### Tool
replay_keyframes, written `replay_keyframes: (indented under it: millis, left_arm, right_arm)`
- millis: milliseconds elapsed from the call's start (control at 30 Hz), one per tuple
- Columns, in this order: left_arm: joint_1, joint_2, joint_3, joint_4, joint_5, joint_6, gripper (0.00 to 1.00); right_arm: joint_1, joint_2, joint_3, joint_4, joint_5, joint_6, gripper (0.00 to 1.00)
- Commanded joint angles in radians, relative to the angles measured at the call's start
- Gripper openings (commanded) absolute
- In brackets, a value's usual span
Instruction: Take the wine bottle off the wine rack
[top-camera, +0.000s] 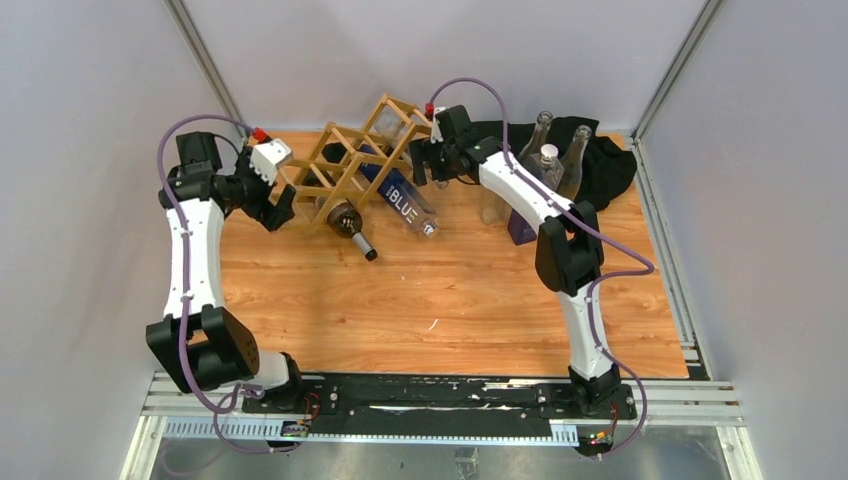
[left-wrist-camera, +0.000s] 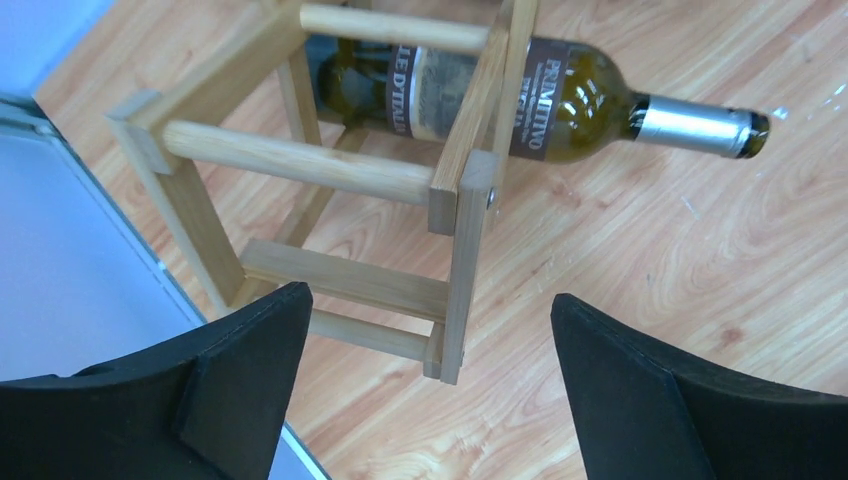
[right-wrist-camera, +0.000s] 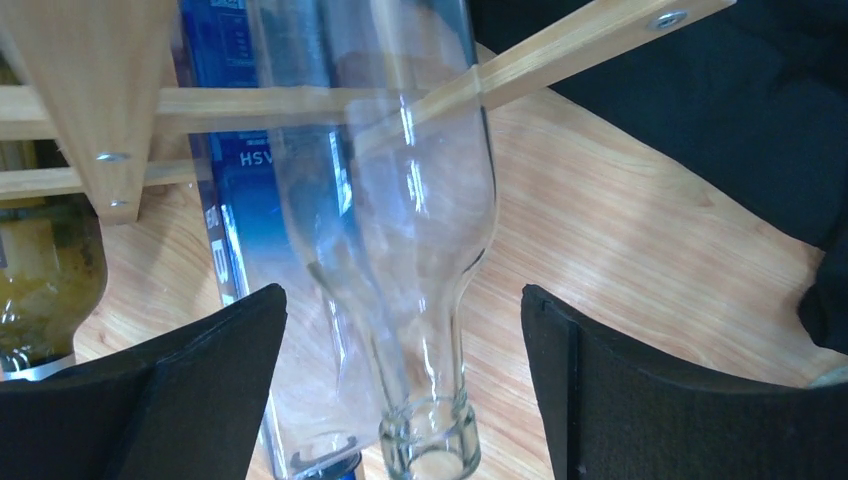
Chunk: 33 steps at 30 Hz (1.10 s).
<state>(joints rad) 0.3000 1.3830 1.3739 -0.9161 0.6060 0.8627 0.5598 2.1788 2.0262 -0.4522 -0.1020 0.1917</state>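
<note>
The light-wood wine rack (top-camera: 335, 165) (left-wrist-camera: 300, 160) stands at the back of the table with three bottles in its cells. A dark green wine bottle (top-camera: 350, 222) (left-wrist-camera: 560, 110) with a silver capsule pokes out towards the front. Beside it lies a blue bottle (top-camera: 405, 198) (right-wrist-camera: 235, 200), and a clear bottle (top-camera: 393, 122) (right-wrist-camera: 420, 230) rests higher up. My left gripper (top-camera: 278, 208) (left-wrist-camera: 425, 330) is open at the rack's left end, with nothing in it. My right gripper (top-camera: 432, 165) (right-wrist-camera: 400, 295) is open, its fingers on either side of the clear bottle's neck without touching it.
A black cloth (top-camera: 605, 165) (right-wrist-camera: 720, 120) lies at the back right with several upright bottles (top-camera: 560, 150) in front of it. Grey walls close in the left, back and right sides. Bare wooden tabletop (top-camera: 440, 300) stretches in front of the rack.
</note>
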Motion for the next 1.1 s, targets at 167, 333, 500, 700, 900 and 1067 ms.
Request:
replay_keyframes:
  millis: [167, 333, 500, 700, 900, 1067]
  left_arm:
    - [0.001, -0.052, 0.12, -0.084, 0.198, -0.08, 0.96]
    - [-0.064, -0.083, 0.101, -0.084, 0.18, -0.077, 0.96]
    - [-0.135, -0.097, 0.078, -0.085, 0.139, -0.059, 0.94]
    - [-0.195, -0.105, 0.074, -0.085, 0.085, -0.028, 0.94]
    - [-0.234, -0.112, 0.067, -0.086, 0.053, 0.008, 0.92]
    - [-0.265, -0.125, 0.056, -0.086, 0.031, 0.055, 0.85]
  right_arm:
    - [-0.014, 0.057, 0.048, 0.022, -0.093, 0.063, 0.76]
    - [-0.014, 0.031, -0.016, 0.079, -0.114, 0.084, 0.55]
    - [-0.014, 0.0, -0.054, 0.094, -0.119, 0.085, 0.15]
    - [-0.014, -0.082, -0.152, 0.129, -0.135, 0.094, 0.0]
    - [-0.014, -0.238, -0.322, 0.214, -0.179, 0.144, 0.0]
    - [-0.014, -0.333, -0.416, 0.232, -0.237, 0.196, 0.0]
